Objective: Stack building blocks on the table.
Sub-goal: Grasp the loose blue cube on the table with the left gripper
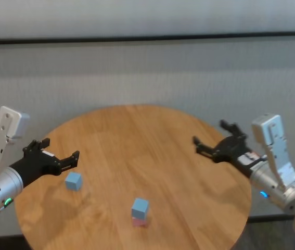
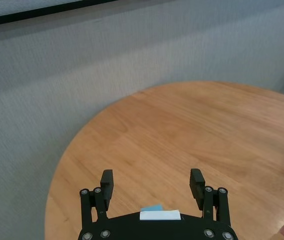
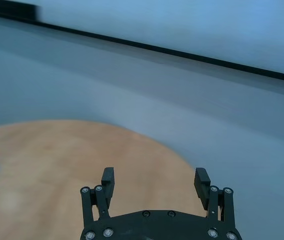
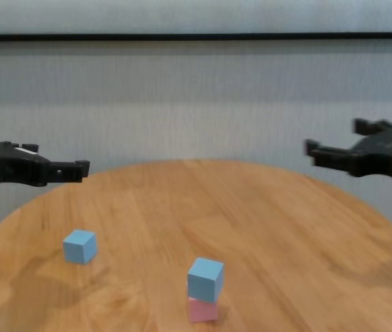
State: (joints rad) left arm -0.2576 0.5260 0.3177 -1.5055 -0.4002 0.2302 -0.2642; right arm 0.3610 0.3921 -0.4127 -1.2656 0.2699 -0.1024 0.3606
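Note:
A light blue block [image 1: 73, 180] sits alone on the left part of the round wooden table [image 1: 152, 135]; it also shows in the chest view [image 4: 79, 246]. Near the front edge a second light blue block [image 1: 140, 207] sits on the pale pink block [image 1: 139, 222], slightly twisted; the chest view shows this blue block [image 4: 204, 279] and the pink block [image 4: 202, 310] too. My left gripper [image 1: 61, 149] is open and empty, hovering above and just behind the lone blue block. My right gripper [image 1: 209, 133] is open and empty, held above the table's right side.
A grey wall with a dark horizontal strip [image 1: 147, 37] stands behind the table. The table's far edge [image 2: 131, 95] curves close to the wall. The wood between the lone block and the stack is bare.

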